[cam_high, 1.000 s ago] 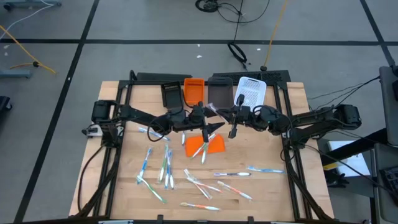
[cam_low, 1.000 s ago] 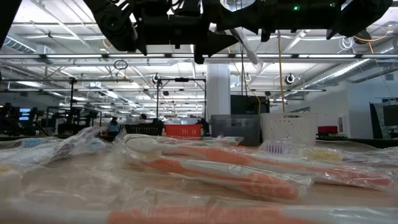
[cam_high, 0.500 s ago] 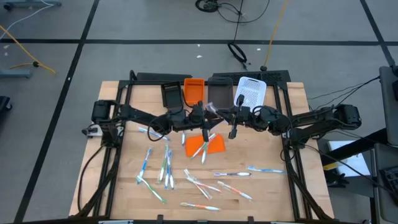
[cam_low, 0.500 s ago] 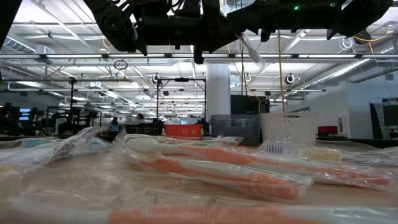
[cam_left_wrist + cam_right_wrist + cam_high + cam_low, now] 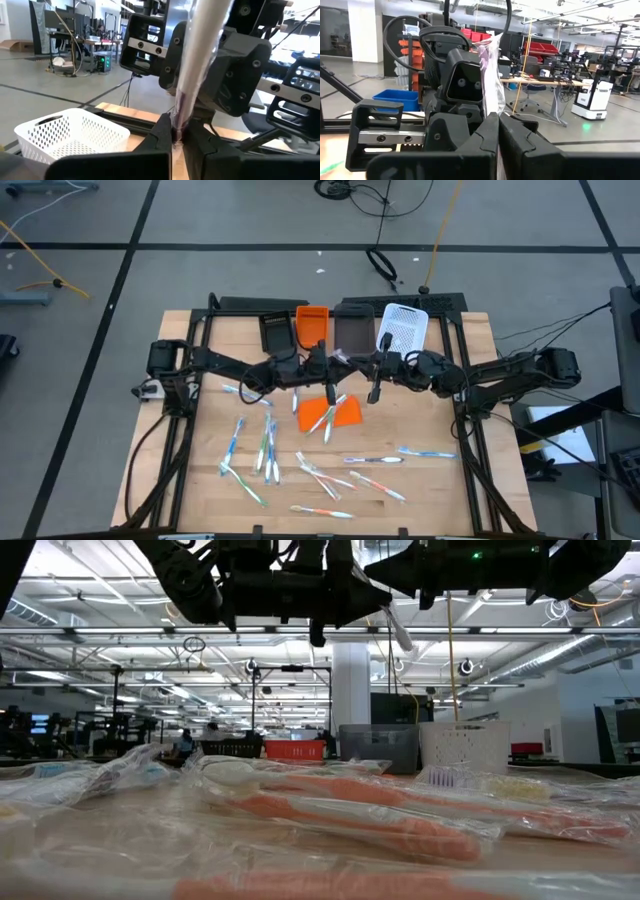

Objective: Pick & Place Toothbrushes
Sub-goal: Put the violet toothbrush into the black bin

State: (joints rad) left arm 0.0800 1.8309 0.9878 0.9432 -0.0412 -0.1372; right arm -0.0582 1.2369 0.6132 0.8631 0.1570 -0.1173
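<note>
Roughly fifteen toothbrushes (image 5: 265,448) lying on the worktop (image 5: 210,500); four bins (image 5: 311,326) sitting in back; one orange sheet (image 5: 345,416).

A wooden tabletop (image 5: 420,500) carries a row of four small bins along its far edge: a black bin (image 5: 275,332), an orange bin (image 5: 312,326), a grey bin (image 5: 353,328) and a white perforated bin (image 5: 405,325). A flat orange sheet (image 5: 345,416) lies near the middle of the tabletop, in front of the bins. On the grey floor (image 5: 200,220) beyond, a yellow cable (image 5: 440,230) and black cables (image 5: 380,265) run toward the tabletop's far side.
</note>
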